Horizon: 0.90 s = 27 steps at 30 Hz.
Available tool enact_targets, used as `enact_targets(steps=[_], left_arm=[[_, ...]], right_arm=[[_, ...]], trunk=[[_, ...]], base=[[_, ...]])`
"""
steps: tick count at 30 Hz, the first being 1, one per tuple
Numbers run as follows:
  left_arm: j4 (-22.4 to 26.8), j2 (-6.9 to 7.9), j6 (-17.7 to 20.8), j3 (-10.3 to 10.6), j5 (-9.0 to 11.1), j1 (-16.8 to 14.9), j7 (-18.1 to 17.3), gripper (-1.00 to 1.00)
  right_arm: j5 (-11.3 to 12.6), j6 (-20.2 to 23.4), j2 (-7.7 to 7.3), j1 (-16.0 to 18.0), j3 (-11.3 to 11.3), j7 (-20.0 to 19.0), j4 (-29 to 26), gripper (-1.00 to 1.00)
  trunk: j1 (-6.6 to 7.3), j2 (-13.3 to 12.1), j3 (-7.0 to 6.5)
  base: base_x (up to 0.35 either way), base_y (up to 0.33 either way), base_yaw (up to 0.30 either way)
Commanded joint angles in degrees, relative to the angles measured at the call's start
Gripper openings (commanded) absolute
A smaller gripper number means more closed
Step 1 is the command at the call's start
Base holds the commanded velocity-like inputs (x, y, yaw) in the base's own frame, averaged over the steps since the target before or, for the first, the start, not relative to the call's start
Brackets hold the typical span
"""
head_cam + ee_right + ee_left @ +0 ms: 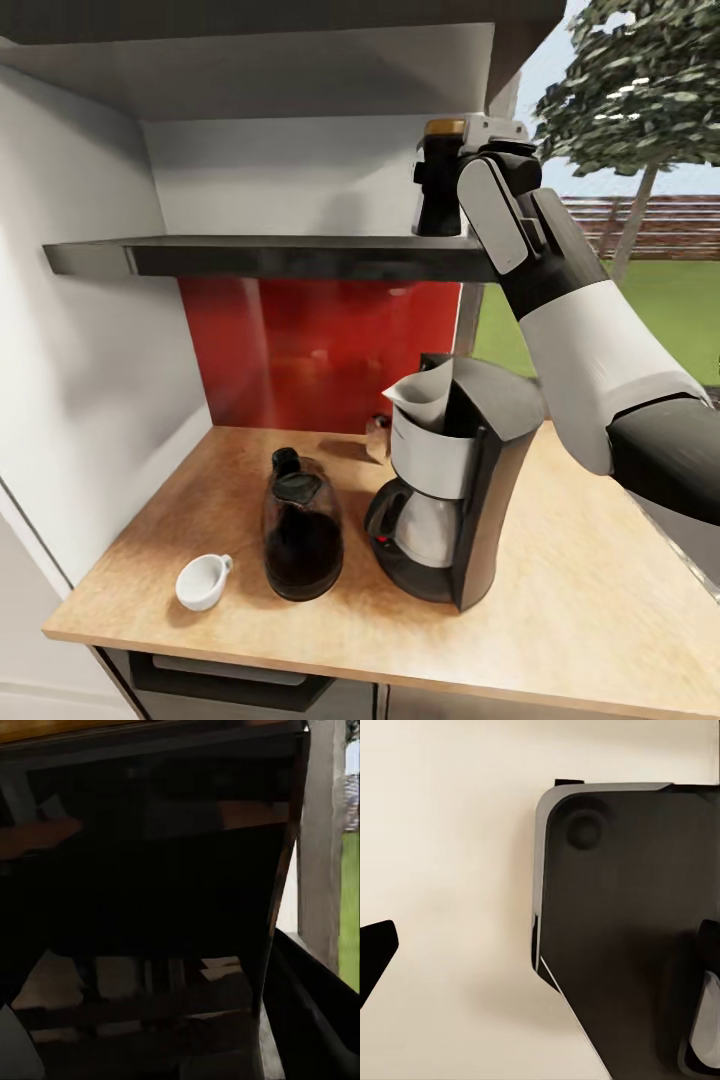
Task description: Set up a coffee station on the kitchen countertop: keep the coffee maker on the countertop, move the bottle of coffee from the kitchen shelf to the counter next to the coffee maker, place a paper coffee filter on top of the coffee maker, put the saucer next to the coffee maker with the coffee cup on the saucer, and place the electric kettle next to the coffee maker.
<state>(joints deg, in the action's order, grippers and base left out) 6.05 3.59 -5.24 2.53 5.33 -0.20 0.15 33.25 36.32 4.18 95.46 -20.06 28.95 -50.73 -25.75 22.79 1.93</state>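
Your right gripper [447, 165] is at the bottle of coffee [438, 185] at the right end of the kitchen shelf [280, 256], its base just clear of the board. Below, the coffee maker [465, 480] is standing on the kitchen countertop [590, 620], the electric kettle [301, 535] just left. I cannot tell how your left gripper's jaws are standing.

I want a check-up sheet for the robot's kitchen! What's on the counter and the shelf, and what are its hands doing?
Surface: kitchen countertop, tan wood-look top.
Job's things: coffee maker upright on the countertop, paper coffee filter in its top. Electric kettle stands beside it. Coffee cup sits near the front edge; no saucer seen under it. Bottle of coffee is just above the kitchen shelf.
Clutter: a small object behind the coffee maker, too small to name.
Grippers: right gripper is at the bottle; whether its fingers grip cannot be told. Left gripper: state cannot be told.
Cables: nothing seen.
Surroundings: red backsplash, tree and grass outside.
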Motion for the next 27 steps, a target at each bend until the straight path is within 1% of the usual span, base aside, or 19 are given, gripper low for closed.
enact_targets(steps=[1, 4, 6, 18, 23, 25, 27], left_arm=[[0.02, 0.01, -0.13, 0.29, 0.56, -0.02, 0.02, 1.0], [0.02, 0.01, -0.15, 0.32, 0.56, 0.0, 0.02, 1.0], [0.02, 0.01, -0.14, 0.33, 0.56, -0.02, 0.02, 1.0], [0.02, -0.06, -0.17, 0.37, 0.56, -0.03, 0.01, 1.0], [0.02, -0.05, -0.21, 0.34, 0.56, 0.0, -0.04, 1.0], [0.02, -0.02, -0.21, 0.3, 0.56, 0.01, -0.05, 1.0], [0.02, 0.01, -0.21, 0.29, 0.56, -0.03, -0.06, 1.0]], right_arm=[[0.5, 0.06, -0.05, 0.07, -0.16, 0.58, -0.07, -1.0], [0.5, 0.06, -0.05, 0.07, -0.16, 0.58, -0.07, -1.0], [0.5, 0.07, -0.05, 0.07, -0.16, 0.58, -0.07, -1.0], [0.5, 0.07, -0.05, 0.07, -0.16, 0.58, -0.07, -1.0], [0.5, 0.05, -0.07, 0.01, -0.16, 0.58, 0.01, -1.0], [0.48, -0.01, -0.12, -0.17, -0.16, 0.58, 0.06, -1.0], [0.39, -0.06, -0.13, -2.16, -0.16, 0.58, 0.1, -1.0]], trunk=[[-0.03, 0.13, 0.12], [-0.03, 0.13, 0.12], [-0.03, 0.13, 0.12], [-0.03, 0.13, 0.12], [-0.03, 0.13, 0.12], [-0.03, 0.13, 0.12], [-0.03, 0.13, 0.12]], base=[[0.0, -0.286, 0.0], [0.0, -0.285, -0.015], [0.0, -0.285, -0.171], [-0.025, -0.283, -0.276], [-0.068, -0.081, -0.288], [-0.013, -0.009, -0.121], [-0.002, -0.001, -0.019]])
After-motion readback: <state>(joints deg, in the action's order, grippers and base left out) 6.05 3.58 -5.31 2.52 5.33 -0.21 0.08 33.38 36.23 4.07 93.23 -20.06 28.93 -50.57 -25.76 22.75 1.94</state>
